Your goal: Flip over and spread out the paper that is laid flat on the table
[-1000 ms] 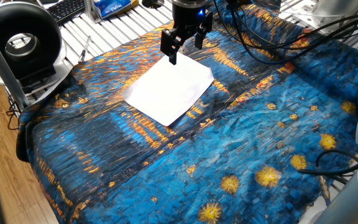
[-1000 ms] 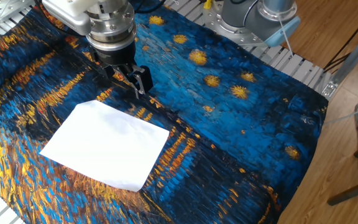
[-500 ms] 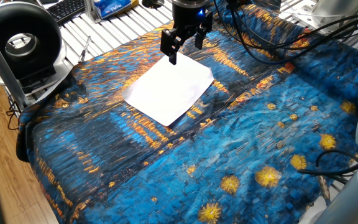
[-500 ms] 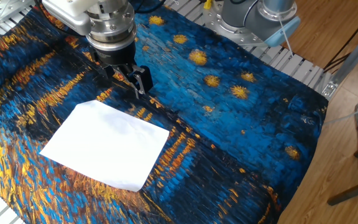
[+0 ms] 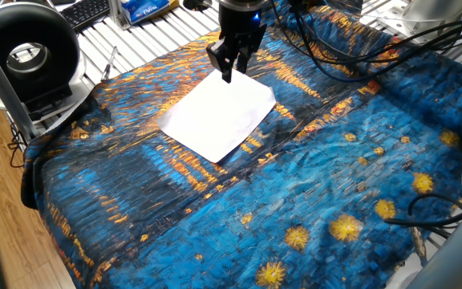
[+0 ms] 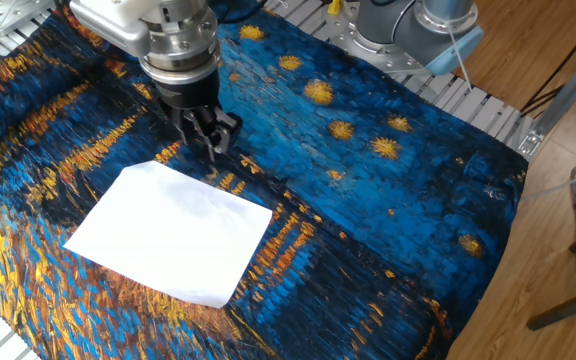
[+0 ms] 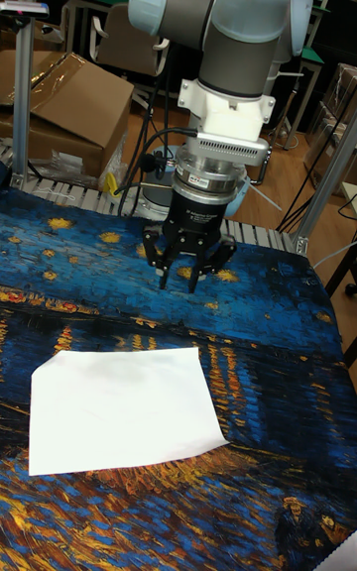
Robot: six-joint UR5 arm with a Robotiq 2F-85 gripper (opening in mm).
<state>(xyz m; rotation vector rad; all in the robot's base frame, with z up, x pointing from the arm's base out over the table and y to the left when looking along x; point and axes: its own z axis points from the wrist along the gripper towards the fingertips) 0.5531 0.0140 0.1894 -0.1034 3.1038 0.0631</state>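
Observation:
The white paper (image 5: pixel 219 116) (image 6: pixel 173 232) (image 7: pixel 124 407) lies flat on the blue and orange cloth of the table (image 5: pixel 311 185) (image 6: pixel 368 190) (image 7: pixel 283 353). My gripper (image 5: pixel 228 71) (image 6: pixel 211 143) (image 7: pixel 180 284) points straight down beside the sheet's far edge, close to one corner. It hangs well above the cloth. Its fingers are partly closed with nothing between them. Only corners of the sheet are bent or curled.
A round black device (image 5: pixel 26 52) and a keyboard (image 5: pixel 87 12) sit on the white slatted surface to the left. Black cables (image 5: pixel 359 48) trail over the cloth behind the arm. My arm's base (image 6: pixel 418 25) stands at the cloth's far side, and a cardboard box (image 7: pixel 59 105) sits behind.
The fingers, spread wide in the earlier frames, are closing but still apart. The gripper stays over the same spot, and the paper has not moved.

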